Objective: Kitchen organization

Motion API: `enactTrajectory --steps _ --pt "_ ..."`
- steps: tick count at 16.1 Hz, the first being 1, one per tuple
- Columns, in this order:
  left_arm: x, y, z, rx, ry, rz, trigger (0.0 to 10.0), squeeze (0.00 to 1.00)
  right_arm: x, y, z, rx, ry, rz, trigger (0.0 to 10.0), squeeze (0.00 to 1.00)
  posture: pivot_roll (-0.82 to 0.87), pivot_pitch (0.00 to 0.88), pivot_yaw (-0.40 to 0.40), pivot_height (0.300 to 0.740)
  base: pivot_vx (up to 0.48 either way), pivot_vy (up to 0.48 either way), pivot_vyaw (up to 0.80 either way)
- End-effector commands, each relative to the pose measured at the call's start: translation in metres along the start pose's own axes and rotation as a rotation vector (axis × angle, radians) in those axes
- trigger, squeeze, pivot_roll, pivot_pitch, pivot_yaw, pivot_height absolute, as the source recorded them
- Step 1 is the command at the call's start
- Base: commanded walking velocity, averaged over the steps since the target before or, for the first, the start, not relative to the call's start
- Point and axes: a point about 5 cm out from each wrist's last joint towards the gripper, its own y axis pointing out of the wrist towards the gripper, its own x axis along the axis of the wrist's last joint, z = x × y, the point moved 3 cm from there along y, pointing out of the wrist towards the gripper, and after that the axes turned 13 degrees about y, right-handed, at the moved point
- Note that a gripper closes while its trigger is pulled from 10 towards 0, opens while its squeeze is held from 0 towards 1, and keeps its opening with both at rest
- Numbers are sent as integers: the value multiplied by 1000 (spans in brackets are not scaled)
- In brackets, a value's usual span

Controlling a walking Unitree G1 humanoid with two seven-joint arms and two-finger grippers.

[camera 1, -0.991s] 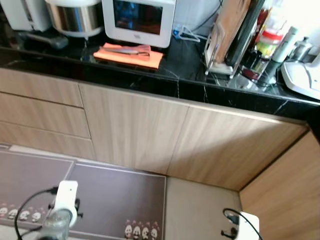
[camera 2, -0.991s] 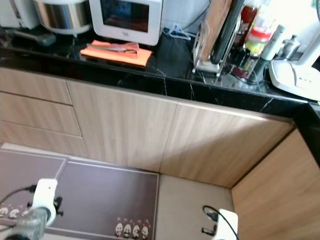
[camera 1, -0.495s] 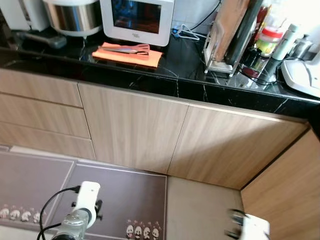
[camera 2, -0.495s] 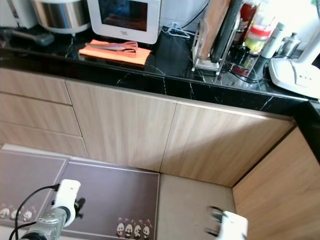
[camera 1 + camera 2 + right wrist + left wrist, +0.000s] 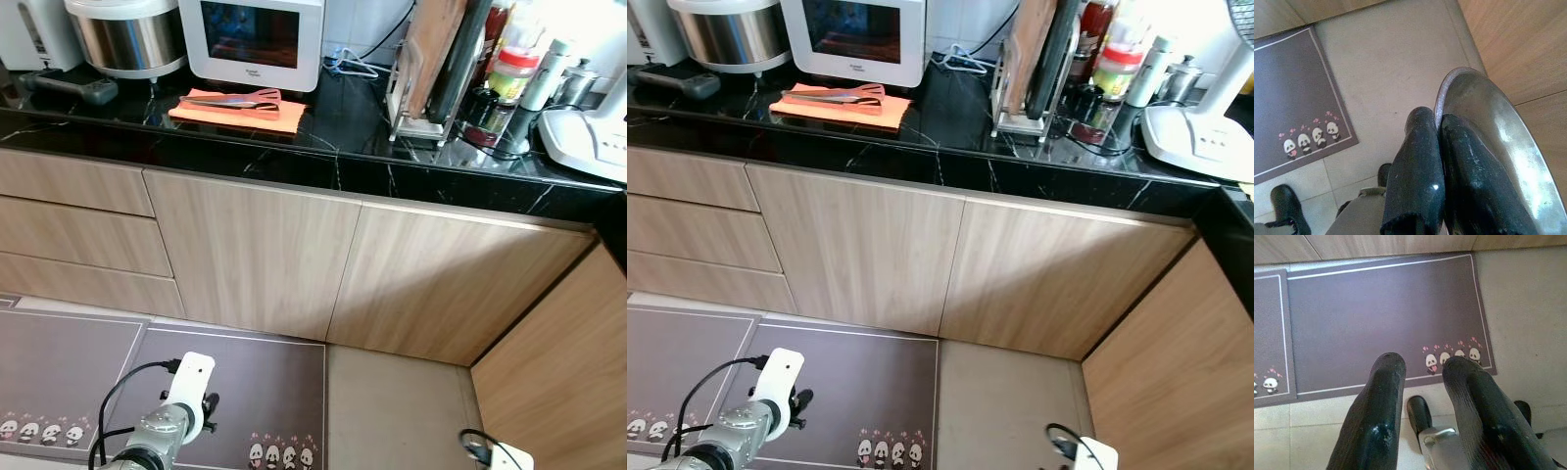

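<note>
A shiny round steel plate [image 5: 1488,127] is held by its rim in my right gripper [image 5: 1436,120], whose two black fingers are shut on it, low over the tiled floor beside a wooden panel. My right wrist [image 5: 505,458] shows at the bottom right of the eye views. The left gripper [image 5: 1422,364] hangs open with nothing between its fingers, above the brown panda floor mat [image 5: 1376,308]. Its white wrist [image 5: 191,392] is at the lower left of the eye views.
A black marble counter [image 5: 323,162] runs across ahead over wooden cabinet doors [image 5: 255,255]. On it stand a rice cooker [image 5: 125,34], a white oven [image 5: 253,39], an orange cloth with tongs [image 5: 235,106], a board rack [image 5: 431,69], bottles [image 5: 509,69] and a white fan base [image 5: 588,142]. A wooden panel [image 5: 558,372] closes the right side.
The camera has barely shifted, so the counter sits much as before in view. My left wrist has swung to the right over the mat. The right wrist has dropped towards the bottom edge.
</note>
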Motion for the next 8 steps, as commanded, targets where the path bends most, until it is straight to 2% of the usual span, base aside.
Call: enactTrajectory --steps 1,4,5,8 --pt "-15 -1 -9 -21 3 54 10000 0 -1 -3 -14 -23 17 1 10000 0 183 0 -120 740 0 0 0" --pt "-36 -7 -4 40 9 113 10000 0 -14 -7 -27 -51 2 54 10000 0 196 0 -139 740 0 0 0" --pt "-46 -10 0 95 -30 135 10000 0 -19 -10 -36 -61 -4 71 10000 0 199 0 -144 740 0 0 0" --pt "-52 -12 1 108 -55 143 10000 0 -14 -11 -45 -68 10 64 10000 0 205 0 -144 740 0 0 0"
